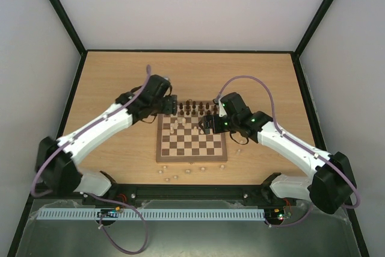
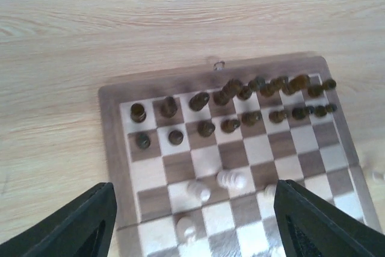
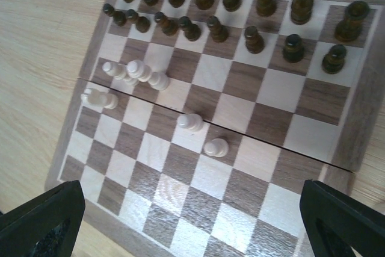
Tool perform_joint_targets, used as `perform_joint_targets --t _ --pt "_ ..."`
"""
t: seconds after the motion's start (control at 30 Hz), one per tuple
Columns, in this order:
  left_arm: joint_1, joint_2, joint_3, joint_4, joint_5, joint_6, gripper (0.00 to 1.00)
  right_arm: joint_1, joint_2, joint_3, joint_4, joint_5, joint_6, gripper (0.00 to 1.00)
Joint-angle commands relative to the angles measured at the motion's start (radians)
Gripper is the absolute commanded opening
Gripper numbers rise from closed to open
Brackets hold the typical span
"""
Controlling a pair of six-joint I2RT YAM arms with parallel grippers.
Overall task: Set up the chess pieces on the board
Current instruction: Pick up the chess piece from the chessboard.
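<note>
In the top external view loose pieces [image 1: 187, 171] are seen lying on the table [image 1: 114, 76] just in front of the board [image 1: 192, 138], with a few more beside its right edge. In the wrist views little beyond the board is shown. There the dark pieces [image 3: 240, 10] are seen standing in two rows along the far edge, and a handful of pale pieces [image 3: 144, 73] scattered on the middle squares. The table is of light wood grain, enclosed by pale walls [image 1: 180, 4] with black frame bars. The left gripper [image 2: 192, 227] is held above the board's far left corner, fingers spread apart and empty. The right gripper [image 3: 192, 221] is held over the board's right half, fingers parted wide, nothing grasped.
</note>
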Motion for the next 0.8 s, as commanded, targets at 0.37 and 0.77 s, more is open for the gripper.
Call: perform_joint_targets --t 0.37,0.77 --pt "-0.004 -0.523 -0.377 0.061 0.043 -0.051 0.99 0.003 0.028 0.016 -0.107 0.146 0.05 0.99" --pt "-0.008 -0.645 -0.51 0.168 0.09 -0.083 0.99 0.149 0.264 0.093 -0.119 0.201 0.095 0.62"
